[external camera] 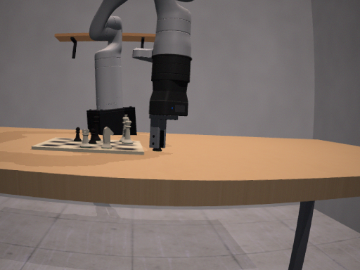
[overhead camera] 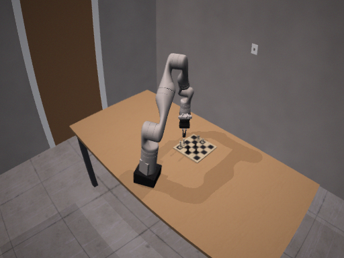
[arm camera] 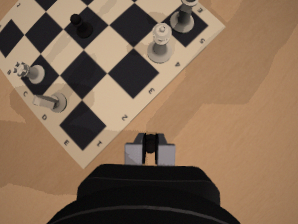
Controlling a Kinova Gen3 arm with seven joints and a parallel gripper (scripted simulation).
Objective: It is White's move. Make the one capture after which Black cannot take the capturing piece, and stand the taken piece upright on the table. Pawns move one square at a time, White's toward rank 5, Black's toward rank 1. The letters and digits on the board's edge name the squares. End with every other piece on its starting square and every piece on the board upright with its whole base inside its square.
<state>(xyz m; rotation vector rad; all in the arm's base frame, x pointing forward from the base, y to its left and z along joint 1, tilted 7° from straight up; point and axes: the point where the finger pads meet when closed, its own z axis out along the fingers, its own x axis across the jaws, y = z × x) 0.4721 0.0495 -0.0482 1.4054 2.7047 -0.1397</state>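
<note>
Over at the left of the exterior view, the chequered board (overhead camera: 197, 161) (external camera: 88, 150) (arm camera: 83, 164) lies flat on the table (overhead camera: 269, 188) (external camera: 228, 162) (arm camera: 240, 165), and the leftmost piece on it is a small black pawn (external camera: 77, 135). Next along comes a white rook (external camera: 85, 139) (arm camera: 36, 74), upright near the front edge, with a dark piece (external camera: 93, 137) just beside it and a taller black one partly hidden behind. Then there's the white knight (external camera: 107, 138) (arm camera: 59, 102), and towards the board's right side two tall white pieces, one overlapping the other, both upright. Right of the board, around mid-frame, we've got the gripper (external camera: 157, 145) (arm camera: 150, 143), pointing straight down, its jaws pinching a black piece (external camera: 157, 150) (arm camera: 150, 145). That captive is off the board, just beside its edge, its dark base peeking out under the fingertips, low over the wood; whether it touches down I can't tell.
</note>
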